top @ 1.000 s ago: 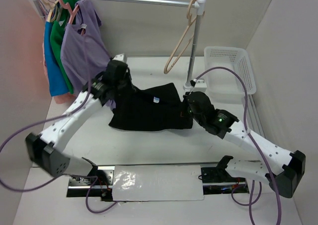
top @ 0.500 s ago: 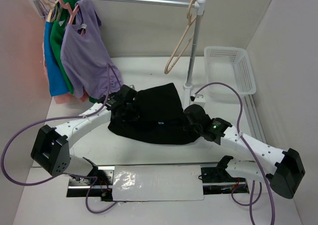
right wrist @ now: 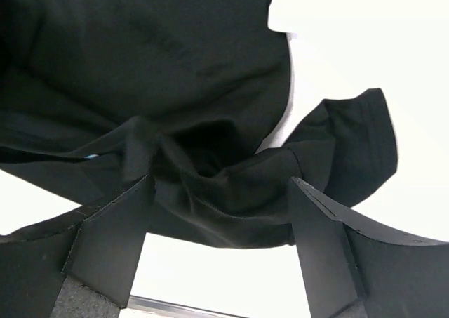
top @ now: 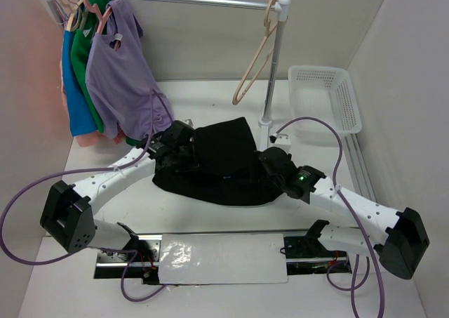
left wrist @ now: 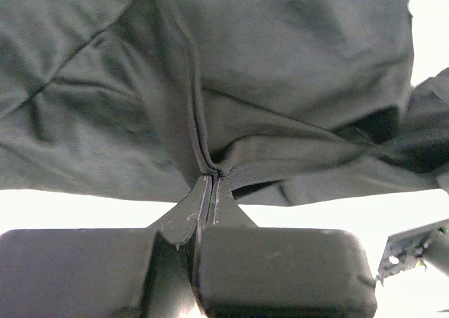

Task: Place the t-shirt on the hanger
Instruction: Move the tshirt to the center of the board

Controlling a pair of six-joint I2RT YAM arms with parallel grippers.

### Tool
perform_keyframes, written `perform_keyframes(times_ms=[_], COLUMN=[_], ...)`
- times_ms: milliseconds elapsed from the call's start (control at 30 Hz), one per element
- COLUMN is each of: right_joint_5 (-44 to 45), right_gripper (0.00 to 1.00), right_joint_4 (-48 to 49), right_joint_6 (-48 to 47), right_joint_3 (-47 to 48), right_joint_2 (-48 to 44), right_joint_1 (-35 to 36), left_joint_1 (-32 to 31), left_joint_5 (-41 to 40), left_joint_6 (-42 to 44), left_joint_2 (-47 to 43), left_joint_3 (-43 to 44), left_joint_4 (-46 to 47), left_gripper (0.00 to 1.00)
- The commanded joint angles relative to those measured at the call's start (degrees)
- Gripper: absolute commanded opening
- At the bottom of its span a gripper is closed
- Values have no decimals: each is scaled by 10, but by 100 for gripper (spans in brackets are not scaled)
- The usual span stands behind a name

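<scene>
Left tool first: its two dark fingers are clenched tight, no gap between them, and a seam fold of the plain black soft fabric t-shirt is pinched right at their tips. We see the cloth fan out above that pinch in loose creases.

Now the right tool: its jaws stand wide apart, released. A bunched ridge of the t-shirt sits between the two fingers, and we cannot tell whether either finger touches it.

From above, our landmark is the upright silver metal rail post. The t-shirt lies crumpled on the white desk, spreading from near the post's foot out to its left and toward the arm bases. The right tool is at the shirt's edge just in front of the post's foot; the left tool is at the far edge, well left of the post. The thin pale beige-tan clothes hanger hangs from the rail just left of the post's top, apart from the shirt.
</scene>
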Motion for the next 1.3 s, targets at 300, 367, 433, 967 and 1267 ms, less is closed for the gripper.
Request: perform_keyframes(times_ms=[300, 367, 433, 967, 1267], right_joint_5=[107, 138, 182, 188, 219], right_gripper=[88, 89, 89, 49, 60], right_joint_4=[-12, -36, -74, -17, -43], right_joint_6=[85, 107, 134, 118, 120], right_joint_3=[60, 84, 107, 120, 141], right_joint_2=[66, 82, 93, 113, 173], right_joint_1=[76, 92, 107, 160, 126], left_joint_1=[-24, -24, -24, -24, -24], left_joint_5=[13, 13, 13, -4, -10], left_joint_6=[-12, -12, -12, -12, -6], left_joint_2=[-15, -15, -20, -50, -66], left_joint_3=[34, 34, 34, 23, 18], left_joint_4=[5, 5, 10, 2, -8], left_gripper=[0, 0, 0, 0, 0])
